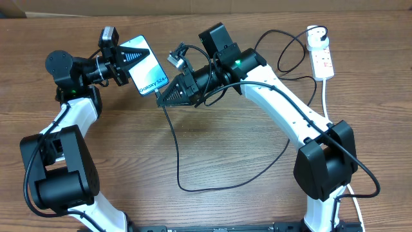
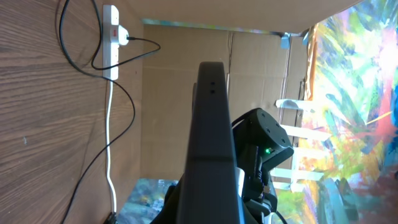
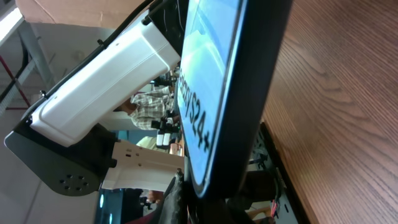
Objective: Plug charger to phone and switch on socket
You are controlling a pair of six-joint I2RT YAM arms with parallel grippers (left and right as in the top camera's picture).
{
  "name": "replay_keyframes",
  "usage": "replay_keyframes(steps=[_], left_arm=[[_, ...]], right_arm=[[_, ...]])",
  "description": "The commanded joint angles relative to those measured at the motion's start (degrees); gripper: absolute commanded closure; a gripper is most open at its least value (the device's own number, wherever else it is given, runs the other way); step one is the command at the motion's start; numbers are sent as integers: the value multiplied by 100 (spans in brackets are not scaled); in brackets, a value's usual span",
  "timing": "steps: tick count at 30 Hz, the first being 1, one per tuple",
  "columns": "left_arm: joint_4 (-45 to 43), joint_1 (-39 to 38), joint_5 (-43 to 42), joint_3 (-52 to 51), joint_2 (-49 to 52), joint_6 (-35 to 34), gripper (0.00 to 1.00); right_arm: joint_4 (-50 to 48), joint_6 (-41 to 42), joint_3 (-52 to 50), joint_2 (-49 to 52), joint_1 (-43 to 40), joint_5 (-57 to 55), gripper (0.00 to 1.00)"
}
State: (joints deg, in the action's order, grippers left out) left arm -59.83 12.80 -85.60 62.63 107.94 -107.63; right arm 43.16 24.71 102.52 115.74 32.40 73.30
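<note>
At the upper left of the overhead view we see the left gripper clamped on the phone. It holds the phone off the table, lower end turned toward the right gripper, which is closed on the charger tip right at that end (to line connector with port, we judge). At the far upper right lies the socket, the cable's other end plugged in, switches untouched.

The slim rectangular smartphone is hanging over the wooden surface at eleven o'clock, the narrow white power strip lying at two, the thin black charger cable looping between them.
</note>
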Motion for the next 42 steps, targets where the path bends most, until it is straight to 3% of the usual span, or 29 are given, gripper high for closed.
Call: replay_keyframes(steps=[1,33,42], left_arm=[[-68,-44,-306,98,-44,114,96],[-181,-98,-485,98,-44,61,96],[-192,-190,-483,98,-44,46,96]], right_arm=[[-111,131,-13,35,-92,-133,96],[-164,328,-13,140,-302,-533,96],[-848,866,-13,280,-240,-527,96]])
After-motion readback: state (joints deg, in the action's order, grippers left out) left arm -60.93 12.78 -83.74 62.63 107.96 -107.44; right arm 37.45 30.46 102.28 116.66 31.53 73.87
